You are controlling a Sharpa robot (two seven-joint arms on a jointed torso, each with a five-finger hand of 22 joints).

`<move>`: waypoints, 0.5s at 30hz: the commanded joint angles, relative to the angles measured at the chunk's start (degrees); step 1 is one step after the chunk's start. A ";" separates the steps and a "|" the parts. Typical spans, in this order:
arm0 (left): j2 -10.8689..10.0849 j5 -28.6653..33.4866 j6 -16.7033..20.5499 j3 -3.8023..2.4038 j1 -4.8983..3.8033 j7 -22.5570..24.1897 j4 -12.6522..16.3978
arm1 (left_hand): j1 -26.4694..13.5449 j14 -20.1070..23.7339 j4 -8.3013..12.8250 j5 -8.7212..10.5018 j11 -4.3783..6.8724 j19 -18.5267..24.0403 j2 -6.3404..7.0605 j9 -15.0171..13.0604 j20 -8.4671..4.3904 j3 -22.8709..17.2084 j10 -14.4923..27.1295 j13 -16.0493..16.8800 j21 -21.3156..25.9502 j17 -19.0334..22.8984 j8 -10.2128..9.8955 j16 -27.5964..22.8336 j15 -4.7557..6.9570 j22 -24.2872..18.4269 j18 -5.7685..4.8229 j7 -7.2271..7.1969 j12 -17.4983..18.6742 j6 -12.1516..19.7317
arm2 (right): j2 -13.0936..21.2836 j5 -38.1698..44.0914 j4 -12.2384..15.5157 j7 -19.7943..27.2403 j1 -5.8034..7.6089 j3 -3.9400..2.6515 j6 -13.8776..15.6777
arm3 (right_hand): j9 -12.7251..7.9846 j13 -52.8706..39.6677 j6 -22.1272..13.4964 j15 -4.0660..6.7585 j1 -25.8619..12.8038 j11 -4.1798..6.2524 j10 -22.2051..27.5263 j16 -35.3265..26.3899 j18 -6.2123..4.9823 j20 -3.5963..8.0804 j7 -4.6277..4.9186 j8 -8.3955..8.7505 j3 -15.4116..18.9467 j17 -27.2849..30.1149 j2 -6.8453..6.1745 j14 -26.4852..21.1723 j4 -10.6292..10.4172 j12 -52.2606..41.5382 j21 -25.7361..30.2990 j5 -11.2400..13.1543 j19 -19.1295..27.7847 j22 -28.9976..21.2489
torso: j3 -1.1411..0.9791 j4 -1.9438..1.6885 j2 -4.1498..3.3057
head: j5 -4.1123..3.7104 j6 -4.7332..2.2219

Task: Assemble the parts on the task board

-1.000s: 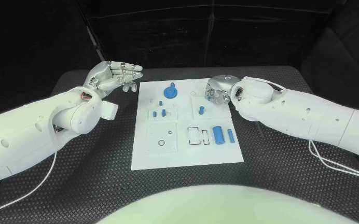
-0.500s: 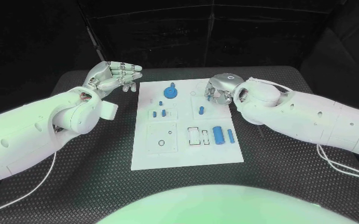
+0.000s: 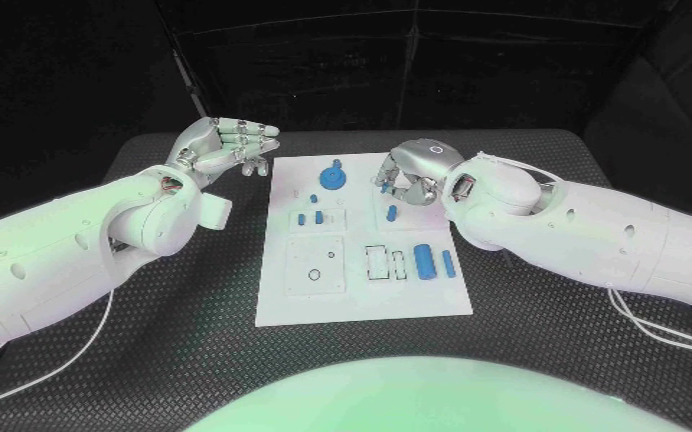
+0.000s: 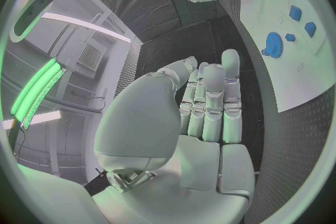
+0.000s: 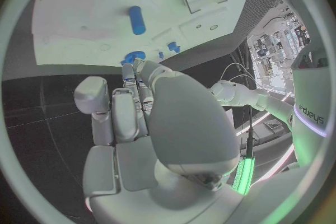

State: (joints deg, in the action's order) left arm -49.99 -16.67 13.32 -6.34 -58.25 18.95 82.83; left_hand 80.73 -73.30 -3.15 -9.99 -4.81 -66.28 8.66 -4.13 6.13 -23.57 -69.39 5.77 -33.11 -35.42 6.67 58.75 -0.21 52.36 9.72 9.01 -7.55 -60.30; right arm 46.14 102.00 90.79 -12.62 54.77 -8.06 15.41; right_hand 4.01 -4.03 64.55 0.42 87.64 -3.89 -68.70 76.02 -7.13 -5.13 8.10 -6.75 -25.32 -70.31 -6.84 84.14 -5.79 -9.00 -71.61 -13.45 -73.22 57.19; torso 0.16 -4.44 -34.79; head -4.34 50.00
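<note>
Task board (image 3: 361, 292) is lying flat mid-table (image 3: 173, 352), long side running away from the robot.

Parts on it, head view: blue gear (image 3: 333, 179) is sitting near the far edge, a small blue peg (image 3: 313, 198) just in front of it, then two short blue blocks (image 3: 309, 218) side by side at a raised white fixture. A slim blue pin (image 3: 391, 213) is lying right of centre, just beside the right hand's fingers; can't tell if they are touching it. On the nearer right side a thick blue cylinder (image 3: 424, 258) and a thinner blue rod (image 3: 447, 264) are lying parallel, just beside two outlined slots (image 3: 384, 261). A black ring (image 3: 313, 275) is sitting on the square plate at left.

Left hand (image 3: 228, 148) is hovering off the board past its far left corner, above the table. Fingers are held out nearly straight side by side, nothing in them, so open and empty. Left wrist view is showing the same: fingers (image 4: 213, 106) nearly straight together, the board off to the side.

Right hand (image 3: 415, 170) is hanging over the board's far right corner, fingers pointing down. Right wrist view is showing the fingers (image 5: 129, 106) bent in together with a blue part visible at their tips, the slim pin lying on the board beyond. Reading it as holding a small blue part in the fingertips.
</note>
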 commanded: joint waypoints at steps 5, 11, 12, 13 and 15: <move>0.58 0.35 -0.44 -0.07 -0.06 0.43 0.02 | -0.14 0.32 0.31 0.23 -0.19 0.36 -0.50 0.05 -0.07 0.13 0.39 0.08 0.30 0.05 -0.21 -0.23 -0.05 -0.07 0.65 0.28 -0.23 0.16 | -3.46 -1.42 1.75 1.11 0.06 0.00 0.26 | 0.08 -0.01 0.53 0.32 -0.81 -0.15 -0.40 -0.09 0.56 -0.08 -0.04 0.12 -0.38 0.07 -0.14 2.33 0.10 0.29 -0.27 0.37 -0.42 -0.04 | 0.06 -0.11 0.03 | 1.48 0.00; 1.15 0.52 -0.57 -0.07 -0.06 0.36 -0.03 | -0.17 0.42 0.32 0.24 -0.23 0.40 -0.50 0.07 -0.04 0.19 0.48 0.09 0.37 0.20 -0.26 -0.34 -0.09 -0.10 0.65 0.34 -0.26 0.23 | -6.30 -1.47 1.79 1.74 -0.79 1.23 -0.92 | 0.08 0.00 0.51 0.31 -1.12 -0.17 -0.37 -0.06 0.55 -0.09 -0.03 0.16 -0.44 0.05 -0.15 2.34 0.16 0.37 -0.23 0.45 -0.37 -0.12 | 0.05 -0.06 0.02 | 2.71 0.00; 1.24 0.63 -0.58 -0.07 -0.06 0.35 -0.03 | -0.17 0.42 0.32 0.24 -0.23 0.40 -0.50 0.07 -0.04 0.19 0.48 0.09 0.37 0.20 -0.26 -0.34 -0.09 -0.10 0.65 0.34 -0.26 0.23 | -6.70 -1.44 1.66 1.83 -0.89 1.47 -1.10 | 0.08 0.00 0.51 0.31 -1.12 -0.17 -0.37 -0.06 0.55 -0.09 -0.03 0.16 -0.44 0.05 -0.15 2.34 0.16 0.37 -0.23 0.45 -0.37 -0.12 | 0.05 -0.07 0.04 | 2.89 0.00; 1.33 0.73 -0.59 -0.07 -0.06 0.33 -0.04 | -0.17 0.42 0.32 0.24 -0.23 0.40 -0.50 0.07 -0.04 0.19 0.48 0.09 0.37 0.20 -0.26 -0.34 -0.09 -0.10 0.65 0.34 -0.26 0.23 | -7.19 -1.39 1.46 1.94 -1.02 1.79 -1.34 | 0.08 0.00 0.51 0.31 -1.12 -0.17 -0.37 -0.06 0.55 -0.09 -0.03 0.16 -0.44 0.05 -0.15 2.34 0.16 0.37 -0.23 0.45 -0.37 -0.12 | 0.04 -0.04 0.04 | 3.07 0.00; 1.54 0.88 -0.59 -0.07 -0.07 0.26 -0.09 | -0.19 0.43 0.32 0.24 -0.25 0.41 -0.49 0.08 -0.03 0.21 0.51 0.10 0.39 0.19 -0.27 -0.33 -0.11 -0.11 0.65 0.35 -0.27 0.25 | -8.01 -1.31 1.07 2.14 -1.25 2.74 -1.76 | 0.07 0.00 0.50 0.31 -1.16 -0.17 -0.36 0.00 0.55 -0.10 -0.03 0.17 -0.45 -0.02 -0.15 2.35 0.17 0.38 -0.24 0.45 -0.39 -0.09 | 0.02 0.07 0.02 | 3.47 0.00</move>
State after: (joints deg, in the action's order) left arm -48.56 -16.49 13.26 -6.34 -58.24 18.89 82.72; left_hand 80.73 -73.30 -2.99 -9.99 -5.01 -66.28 8.66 -4.14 6.13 -23.41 -69.19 5.82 -33.03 -35.26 6.67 58.75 -0.22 52.31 9.72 9.12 -7.55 -60.18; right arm 38.34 100.81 91.98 -11.54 53.53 -5.37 14.82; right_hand 4.05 -4.02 64.52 0.42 87.21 -3.89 -68.70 76.02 -7.13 -5.13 8.08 -6.59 -25.50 -70.31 -7.00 84.14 -5.61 -9.01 -71.61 -13.19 -73.21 57.13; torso 0.21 -4.52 -34.77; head -1.27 50.00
